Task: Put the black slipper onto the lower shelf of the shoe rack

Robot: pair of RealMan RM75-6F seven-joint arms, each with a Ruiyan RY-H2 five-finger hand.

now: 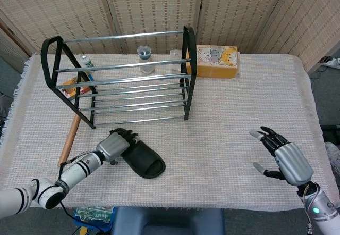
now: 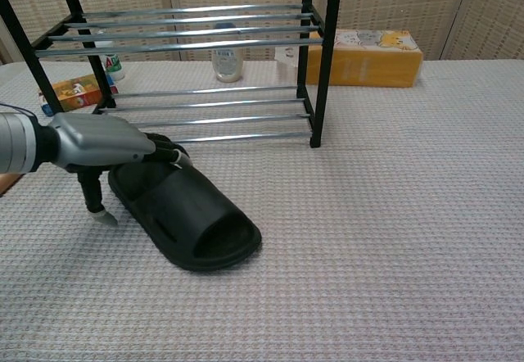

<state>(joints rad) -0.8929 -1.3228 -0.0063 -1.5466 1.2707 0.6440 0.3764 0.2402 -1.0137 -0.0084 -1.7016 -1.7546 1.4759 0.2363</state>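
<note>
a: where's the slipper (image 1: 141,159)?

b: flat on the table (image 1: 228,112), near the front edge and left of the middle, just in front of the rack (image 1: 119,78). its toe opening points to the front right, its heel end toward the rack. it isn't on any shelf.

a: and the left hand (image 1: 114,144)?

b: it lies over the slipper's heel end. in the chest view its fingers (image 2: 164,151) curl down onto the top of the heel and the thumb hangs beside the outer edge, but i can't tell whether it really grips the slipper or only rests on it.

a: the right hand (image 1: 284,158)?

b: well apart, near the front right corner, fingers spread and holding nothing.

a: what else is there?

b: a wooden stick (image 1: 70,139) runs from under the rack's left end toward the front left. behind the rack, toward the back edge, stand two bottles, and a colourful packet (image 1: 71,86) lies by the rack's left end. a yellow box (image 1: 217,61) with cat pictures sits just right of the rack.
</note>
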